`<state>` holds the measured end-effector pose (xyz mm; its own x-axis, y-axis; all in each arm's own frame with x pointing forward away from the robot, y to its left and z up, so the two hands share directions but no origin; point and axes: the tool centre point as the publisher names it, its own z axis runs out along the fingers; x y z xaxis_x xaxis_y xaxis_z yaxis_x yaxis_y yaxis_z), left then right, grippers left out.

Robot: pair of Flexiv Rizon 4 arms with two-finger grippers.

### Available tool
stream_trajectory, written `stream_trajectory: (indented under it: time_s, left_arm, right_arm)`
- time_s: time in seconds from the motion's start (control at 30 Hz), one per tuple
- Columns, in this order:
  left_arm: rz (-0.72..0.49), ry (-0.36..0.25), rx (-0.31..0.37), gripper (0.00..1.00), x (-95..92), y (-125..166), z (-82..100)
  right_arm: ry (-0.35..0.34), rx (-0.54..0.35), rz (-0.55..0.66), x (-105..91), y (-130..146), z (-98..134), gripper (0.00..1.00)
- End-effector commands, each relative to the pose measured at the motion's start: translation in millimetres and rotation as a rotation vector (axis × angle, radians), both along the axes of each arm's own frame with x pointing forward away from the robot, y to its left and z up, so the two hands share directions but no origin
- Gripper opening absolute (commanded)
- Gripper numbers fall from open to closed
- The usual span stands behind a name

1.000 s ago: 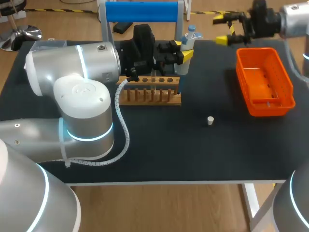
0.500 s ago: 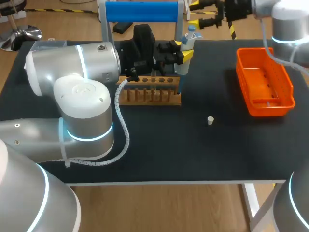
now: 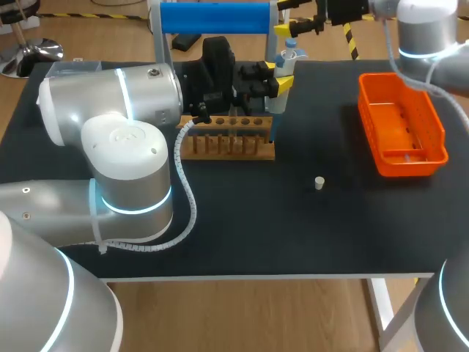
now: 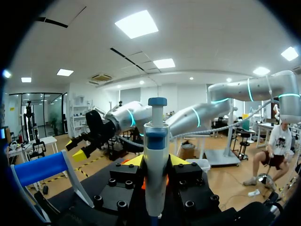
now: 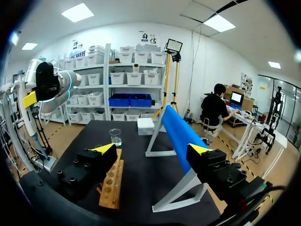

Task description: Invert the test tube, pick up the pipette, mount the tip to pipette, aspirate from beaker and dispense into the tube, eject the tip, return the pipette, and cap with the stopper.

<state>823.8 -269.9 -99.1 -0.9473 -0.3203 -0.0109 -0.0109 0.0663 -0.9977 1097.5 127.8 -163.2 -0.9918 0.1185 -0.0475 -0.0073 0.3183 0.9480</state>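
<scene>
Your left gripper (image 4: 156, 162) is clenched on the upright pipette (image 4: 155, 136). Your right gripper (image 3: 292, 17), jaws released and empty, hangs near its 12 o'clock, seen from overhead.

Lab bench: wooden tube rack (image 3: 227, 139), beaker (image 5: 115, 136), pipette (image 4: 155, 155).

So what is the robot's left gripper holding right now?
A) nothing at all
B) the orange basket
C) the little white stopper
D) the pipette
D: in the left wrist view the pipette stands clamped between the two yellow-tipped fingers of the left gripper, while the white stopper and the orange basket sit on the table, away from it.
</scene>
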Motion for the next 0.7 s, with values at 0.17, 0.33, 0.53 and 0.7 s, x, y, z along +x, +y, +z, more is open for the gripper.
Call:
stream_trajectory:
  time_s: [0.17,0.33,0.53,0.7]
  left_arm:
    - [0.001,-0.001,-0.002,0.0,-0.5,0.3,-0.1]
    - [0.001,-0.001,-0.002,0.0,-0.5,0.3,-0.1]
    - [0.001,-0.001,-0.002,0.0,-0.5,0.3,-0.1]
    - [0.025,0.012,0.019,0.0,1.6,6.7,-1.0]
  right_arm:
    - [0.002,-0.004,0.006,2.2,-1.0,0.9,1.0]
    - [0.002,-0.004,0.006,2.2,-1.0,0.9,1.0]
    - [0.002,-0.004,0.006,2.2,-1.0,0.9,1.0]
    - [0.002,-0.004,0.006,2.2,-1.0,0.9,1.0]
